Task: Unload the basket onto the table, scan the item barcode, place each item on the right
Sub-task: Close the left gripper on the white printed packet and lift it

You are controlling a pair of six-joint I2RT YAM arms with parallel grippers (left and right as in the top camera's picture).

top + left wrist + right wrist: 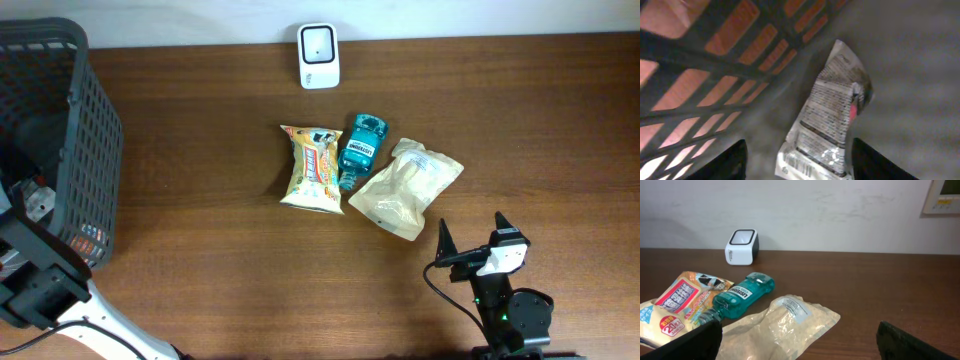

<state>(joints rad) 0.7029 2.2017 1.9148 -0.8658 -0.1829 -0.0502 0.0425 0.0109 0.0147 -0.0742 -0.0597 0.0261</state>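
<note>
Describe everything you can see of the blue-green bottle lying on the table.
The bottle is clear blue-green plastic, seemingly filled with liquid, with a white label with dark lettering and a dark cap. It lies on its side on the wooden table, cap toward the robot's side, base toward the white scanner. It sits between a yellow snack bag and a pale pouch, apparently touching both. It looks closed and intact.

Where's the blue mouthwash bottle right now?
In the overhead view, the mouthwash bottle lies between the yellow snack bag at image-left and the tan pouch at image-right, below the white scanner.
</note>
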